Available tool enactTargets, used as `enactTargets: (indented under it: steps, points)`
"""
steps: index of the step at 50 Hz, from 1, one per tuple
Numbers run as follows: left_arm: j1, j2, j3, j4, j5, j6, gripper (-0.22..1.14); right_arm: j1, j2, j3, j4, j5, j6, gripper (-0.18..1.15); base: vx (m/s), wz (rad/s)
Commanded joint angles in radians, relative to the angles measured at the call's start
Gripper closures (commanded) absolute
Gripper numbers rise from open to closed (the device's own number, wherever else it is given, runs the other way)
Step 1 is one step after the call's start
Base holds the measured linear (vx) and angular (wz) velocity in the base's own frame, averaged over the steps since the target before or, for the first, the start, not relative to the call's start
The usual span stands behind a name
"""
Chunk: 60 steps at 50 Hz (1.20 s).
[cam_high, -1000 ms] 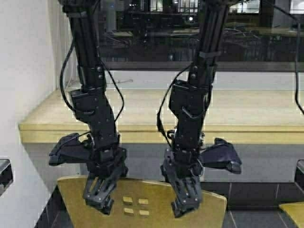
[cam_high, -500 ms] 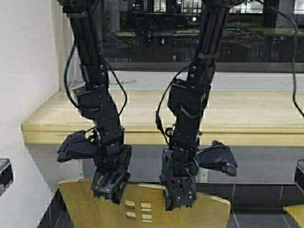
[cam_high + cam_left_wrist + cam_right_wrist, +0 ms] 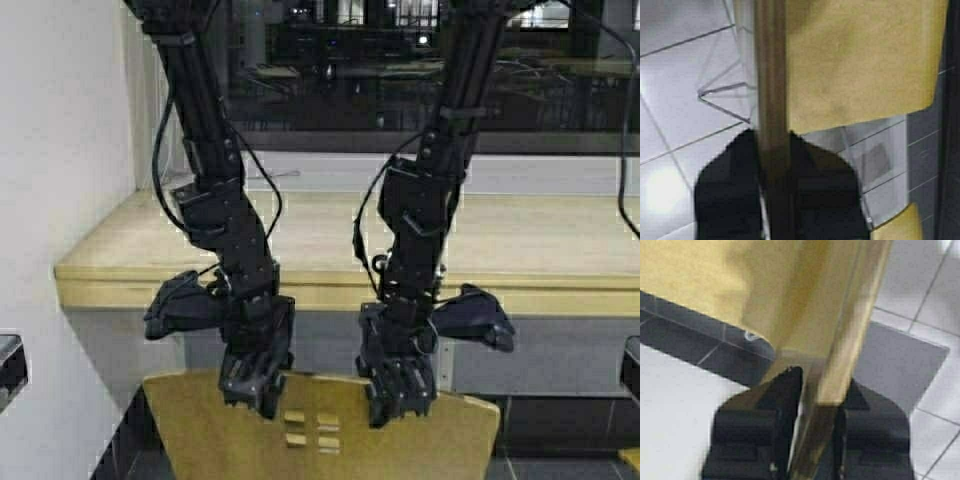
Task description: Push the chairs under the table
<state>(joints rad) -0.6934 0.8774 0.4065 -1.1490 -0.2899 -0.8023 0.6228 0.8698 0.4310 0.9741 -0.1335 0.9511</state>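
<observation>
Change: the whole scene sits lower and closer than a second ago; the table front has dropped in the high view and shifted right, so the robot has driven forward with the chair in its grip.
Meaning: judged from this, the push is under way and not finished; the chair back stands short of the table edge.
Chair: yellow-tan moulded plywood chair (image 3: 330, 435), curved back, four small square cutouts near the middle, smooth matt veneer; it stands just in front of the table, low in the high view.
Table: long pale yellow-wood counter-like tabletop (image 3: 560, 250) with thick front edge, flat and bare in the stretch seen, against a dark window.
Left gripper (image 3: 255, 385): black, over the chair back's top rim left of the cutouts; the wrist view shows a finger either side of the thin plywood edge (image 3: 771, 100), pinching it.
Right gripper (image 3: 400, 395): black, on the same rim right of the cutouts; its fingers straddle the edge likewise, not yet clamped on it.
Floor: pale and dark glossy tiles (image 3: 935, 295).
</observation>
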Motion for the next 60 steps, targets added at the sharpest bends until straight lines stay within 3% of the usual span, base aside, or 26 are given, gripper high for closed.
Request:
enactTargets:
  steps: [1, 60]
  points:
    - [0.003, 0.018, -0.011, 0.005, -0.006, 0.008, 0.89, -0.015, -0.012, -0.049, -0.037, 0.005, -0.094, 0.92, 0.16, -0.03]
    - [0.043, 0.051, -0.06, 0.012, -0.003, 0.008, 0.89, -0.052, 0.037, -0.132, -0.021, 0.028, -0.138, 0.92, 0.2, 0.01]
